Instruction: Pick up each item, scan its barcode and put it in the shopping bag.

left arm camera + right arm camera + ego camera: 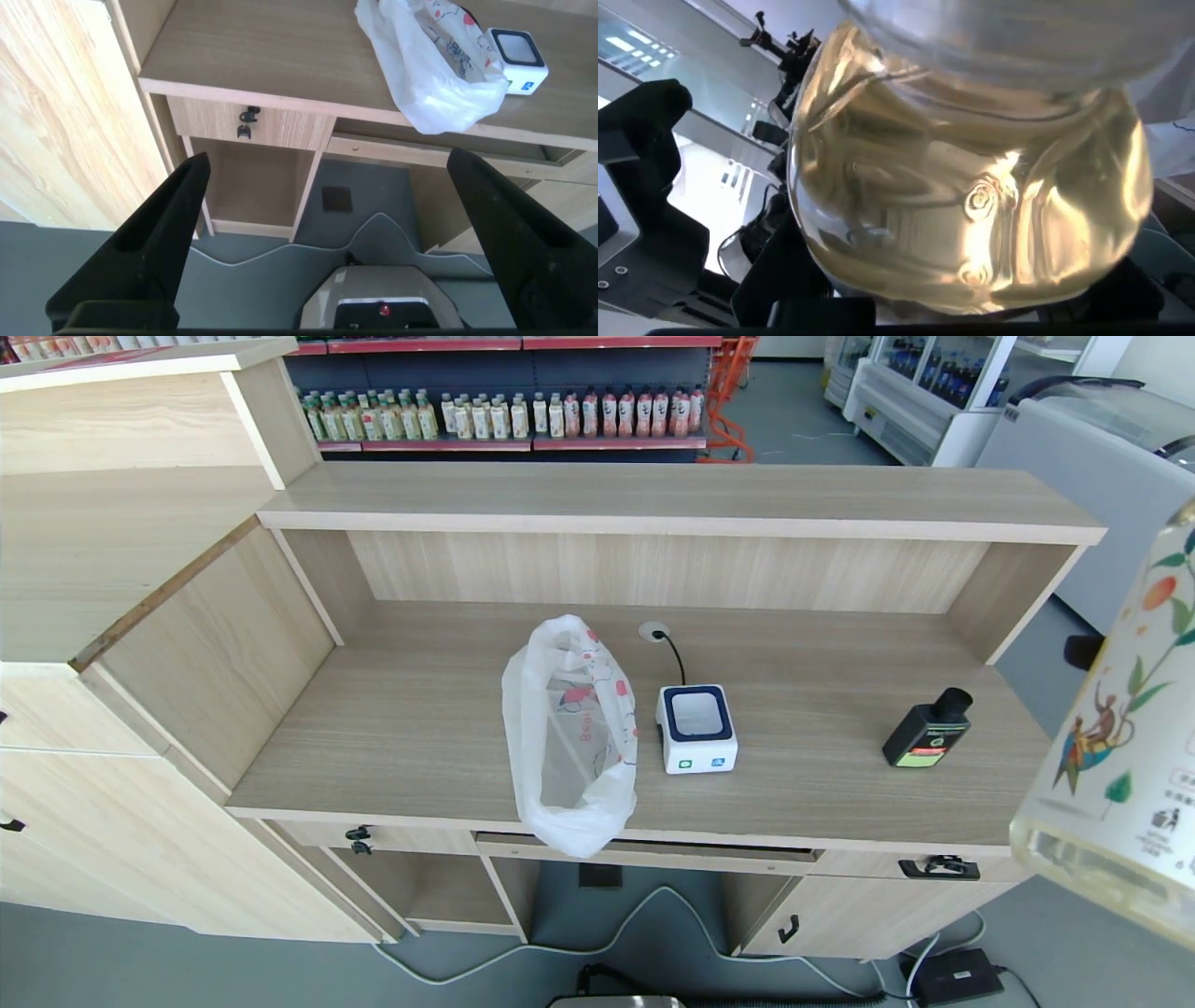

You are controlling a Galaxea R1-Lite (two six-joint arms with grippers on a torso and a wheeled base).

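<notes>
Left gripper: wide open, empty, short of bench front edge.
Bottle: cut off, blocking right gripper; held in its jaws.
Bag: overhanging front edge.

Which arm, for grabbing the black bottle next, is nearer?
Right: its jaws hold a clear bottle at the counter's right end, where the black bottle stands. Left jaws hang open, left of the bag.

A: Is the light good here?
B: Yes, it is bright and even, from above. Only soft shadows lie on the counter.
A: Any glare?
B: Strong highlights on the bottle in the right wrist view; it is very near and blurred. The head view bends straight lines at its edges.
</notes>
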